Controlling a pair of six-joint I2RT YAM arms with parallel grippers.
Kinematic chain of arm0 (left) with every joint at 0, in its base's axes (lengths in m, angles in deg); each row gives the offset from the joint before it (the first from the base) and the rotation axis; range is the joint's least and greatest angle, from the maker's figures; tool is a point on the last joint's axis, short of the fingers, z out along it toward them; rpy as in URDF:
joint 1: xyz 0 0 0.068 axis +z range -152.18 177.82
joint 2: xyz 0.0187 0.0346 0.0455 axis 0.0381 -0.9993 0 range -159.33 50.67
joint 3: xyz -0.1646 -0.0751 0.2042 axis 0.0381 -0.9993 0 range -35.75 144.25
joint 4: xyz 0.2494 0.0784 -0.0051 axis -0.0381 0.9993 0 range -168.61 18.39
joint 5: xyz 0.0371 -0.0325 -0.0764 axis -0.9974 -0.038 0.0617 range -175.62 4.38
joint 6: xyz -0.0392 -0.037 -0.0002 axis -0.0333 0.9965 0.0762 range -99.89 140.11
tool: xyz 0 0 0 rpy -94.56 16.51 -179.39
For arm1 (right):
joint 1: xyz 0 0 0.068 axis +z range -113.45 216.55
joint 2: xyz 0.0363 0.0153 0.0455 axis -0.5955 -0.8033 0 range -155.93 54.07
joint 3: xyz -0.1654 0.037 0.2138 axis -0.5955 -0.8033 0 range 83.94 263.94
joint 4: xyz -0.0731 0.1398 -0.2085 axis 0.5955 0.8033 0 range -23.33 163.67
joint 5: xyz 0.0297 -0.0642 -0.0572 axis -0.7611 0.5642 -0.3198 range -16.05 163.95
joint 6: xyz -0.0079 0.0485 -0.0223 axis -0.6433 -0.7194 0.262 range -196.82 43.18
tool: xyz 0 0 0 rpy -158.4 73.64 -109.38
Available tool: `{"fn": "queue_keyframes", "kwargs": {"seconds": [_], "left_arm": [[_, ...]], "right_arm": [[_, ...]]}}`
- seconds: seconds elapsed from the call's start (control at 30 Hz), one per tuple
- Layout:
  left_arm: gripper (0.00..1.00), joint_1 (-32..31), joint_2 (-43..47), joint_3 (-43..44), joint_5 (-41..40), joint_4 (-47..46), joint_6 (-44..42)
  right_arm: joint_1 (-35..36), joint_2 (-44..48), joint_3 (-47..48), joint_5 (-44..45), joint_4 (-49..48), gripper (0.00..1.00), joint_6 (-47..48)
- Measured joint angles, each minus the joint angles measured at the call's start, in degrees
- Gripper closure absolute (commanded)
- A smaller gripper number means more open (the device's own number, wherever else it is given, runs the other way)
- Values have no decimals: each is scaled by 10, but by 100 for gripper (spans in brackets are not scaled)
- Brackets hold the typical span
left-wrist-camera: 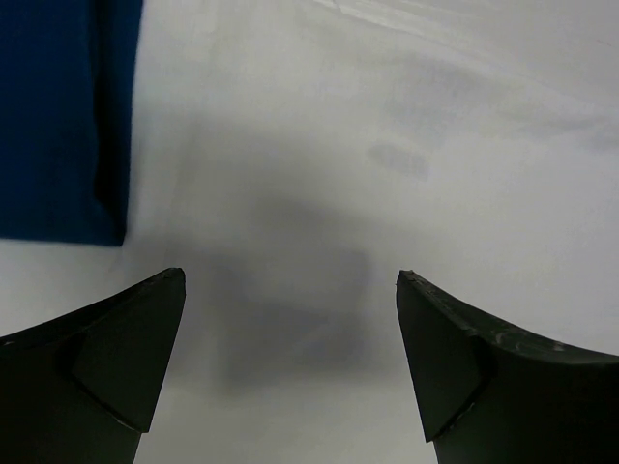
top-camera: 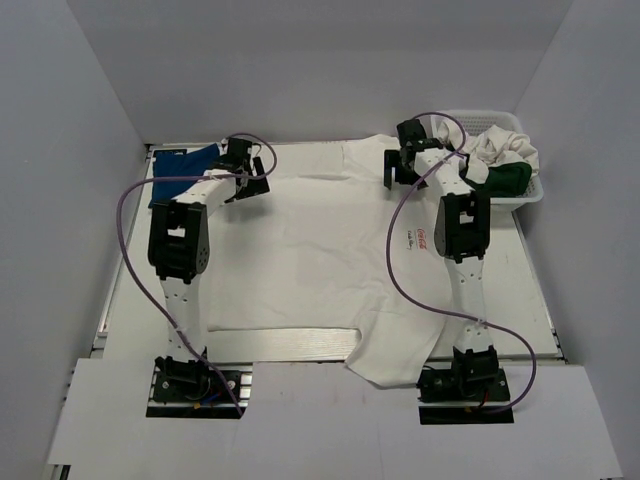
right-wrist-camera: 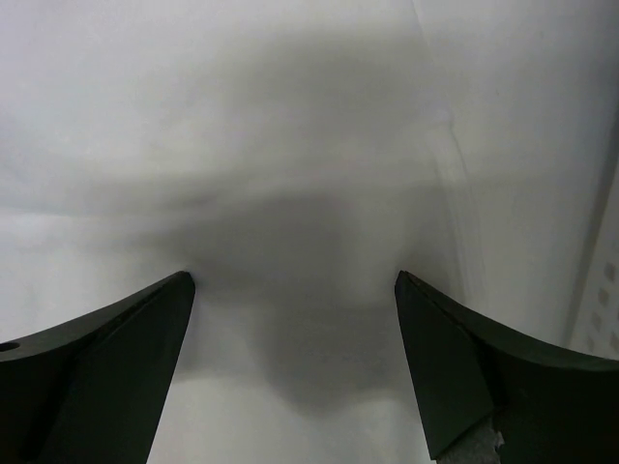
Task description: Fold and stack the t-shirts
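Observation:
A white t-shirt with a small red logo lies spread flat across the table, one part hanging over the near edge. A folded royal blue t-shirt lies at the far left, also in the left wrist view. My left gripper is open, just above the white shirt's far left part, beside the blue shirt. My right gripper is open over the shirt's far right part. A white t-shirt and a dark green t-shirt sit crumpled in the basket.
A white plastic lattice basket stands at the far right corner, its side showing in the right wrist view. Grey walls enclose the table on three sides. Purple cables loop from both arms.

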Motion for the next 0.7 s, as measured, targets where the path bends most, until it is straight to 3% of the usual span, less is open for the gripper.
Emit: {"fn": "queue_keyframes", "kwargs": {"seconds": [0.27, 0.5, 0.7], "left_arm": [[0, 1, -126, 141, -10, 38, 0], [0, 1, -195, 261, -13, 75, 0], [0, 3, -173, 244, -2, 90, -2]], "right_arm": [[-7, -58, 91, -49, -8, 10, 1], [-21, -63, 94, -92, -64, 10, 1], [-26, -41, 66, -140, -105, 10, 33]]}}
